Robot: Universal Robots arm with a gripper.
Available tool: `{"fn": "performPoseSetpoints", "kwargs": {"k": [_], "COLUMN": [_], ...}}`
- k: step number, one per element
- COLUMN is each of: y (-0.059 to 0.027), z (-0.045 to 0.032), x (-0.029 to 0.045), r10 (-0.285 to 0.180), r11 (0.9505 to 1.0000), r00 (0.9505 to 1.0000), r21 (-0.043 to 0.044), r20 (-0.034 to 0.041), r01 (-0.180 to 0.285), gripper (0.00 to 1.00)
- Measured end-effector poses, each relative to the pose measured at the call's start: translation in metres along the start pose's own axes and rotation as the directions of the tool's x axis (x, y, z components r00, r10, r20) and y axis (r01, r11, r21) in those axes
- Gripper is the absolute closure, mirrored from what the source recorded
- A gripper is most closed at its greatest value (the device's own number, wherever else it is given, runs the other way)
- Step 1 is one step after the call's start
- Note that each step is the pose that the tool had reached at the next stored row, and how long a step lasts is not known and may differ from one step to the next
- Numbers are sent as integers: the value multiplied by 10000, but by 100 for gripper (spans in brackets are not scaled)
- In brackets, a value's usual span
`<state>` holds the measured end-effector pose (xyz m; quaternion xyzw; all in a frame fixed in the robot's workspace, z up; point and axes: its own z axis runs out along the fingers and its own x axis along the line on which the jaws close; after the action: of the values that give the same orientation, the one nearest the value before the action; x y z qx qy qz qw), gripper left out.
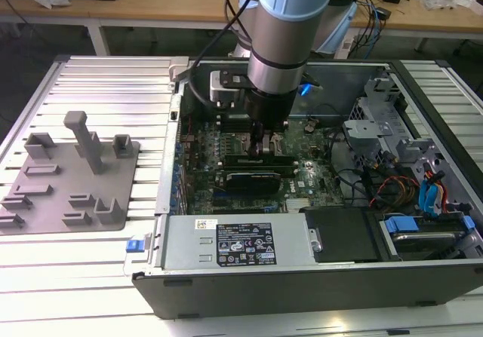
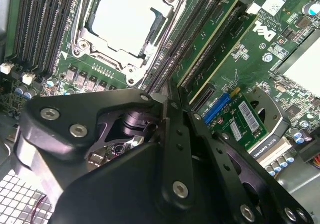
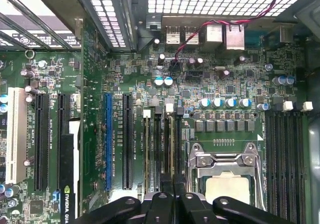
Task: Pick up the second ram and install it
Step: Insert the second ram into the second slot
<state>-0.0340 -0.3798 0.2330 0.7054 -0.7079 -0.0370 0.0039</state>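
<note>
Tool [image 2: 167,101] reaching down over memory slots [image 2: 192,38] beside processor socket [image 2: 125,21]; fingers looking pressed together. We are seeing second ram [image 2: 210,43] seated in slot, so install seeming nearly done.

Green motherboard [image 3: 235,91], black gripper [image 2: 167,96], grey fixture tray [image 1: 72,179], blue slot [image 3: 108,141]

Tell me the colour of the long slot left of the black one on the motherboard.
Blue. The slot shows best in the first wrist view, beside a black slot.
</note>
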Motion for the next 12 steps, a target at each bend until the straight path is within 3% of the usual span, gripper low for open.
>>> {"fn": "performPoseSetpoints", "kwargs": {"k": [12], "y": [-3], "z": [38], "x": [2], "r10": [-64], "r11": [10000], "r00": [10000], "r21": [1], "r20": [-4], "r01": [64], "gripper": [91]}}
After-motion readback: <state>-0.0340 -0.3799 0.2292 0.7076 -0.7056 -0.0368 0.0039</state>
